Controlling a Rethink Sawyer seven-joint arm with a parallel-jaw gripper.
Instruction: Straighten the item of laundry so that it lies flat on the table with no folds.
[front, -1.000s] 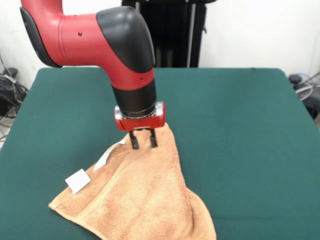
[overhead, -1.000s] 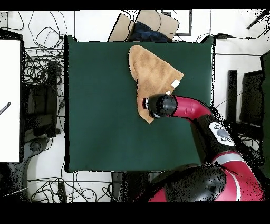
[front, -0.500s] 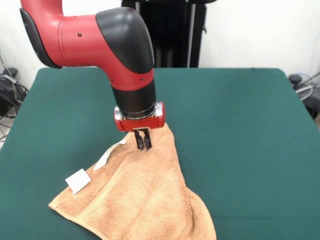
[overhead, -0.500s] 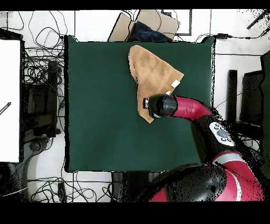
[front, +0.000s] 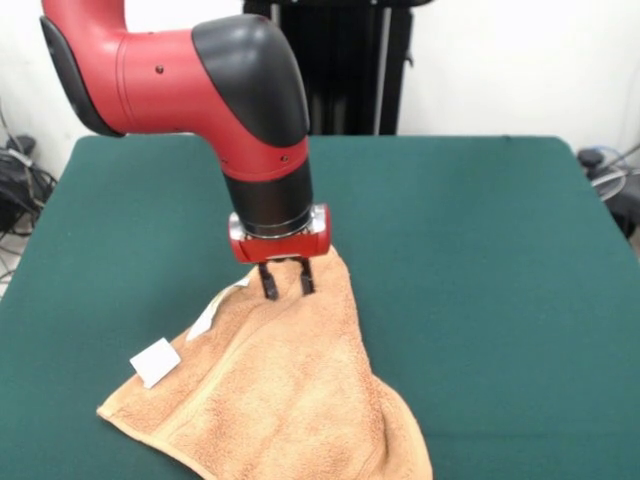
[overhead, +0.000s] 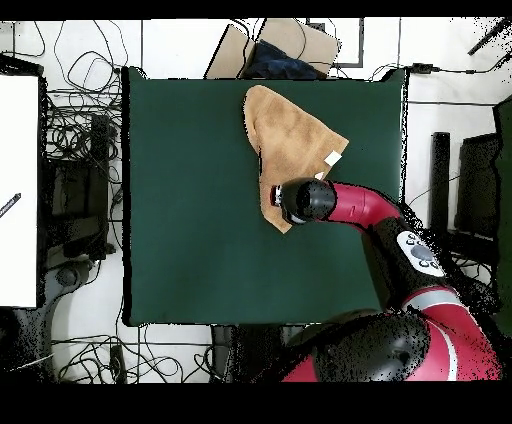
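One orange-tan terry towel lies crumpled on a dark green tabletop, seen from the front. At the left, the towel's corner spreads flat toward the tabletop's near edge, and a small white tag rests on it. A second white tag runs along the towel's upper left edge. Moving toward the middle, the cloth narrows and rises to a peak, so the whole piece forms a rough triangle with folds running down it. Directly above that peak hangs the red and black arm, pointing straight down. Its gripper is released: two dark fingers stand parted, their tips touching or just above the towel's top fold, with nothing held between them. To the right of the peak, a long folded edge slopes down to the picture's lower margin. Beyond it, the right half of the tabletop is bare green cloth.

From overhead, the towel sits near one tabletop edge, with the arm's wrist covering its pointed end.
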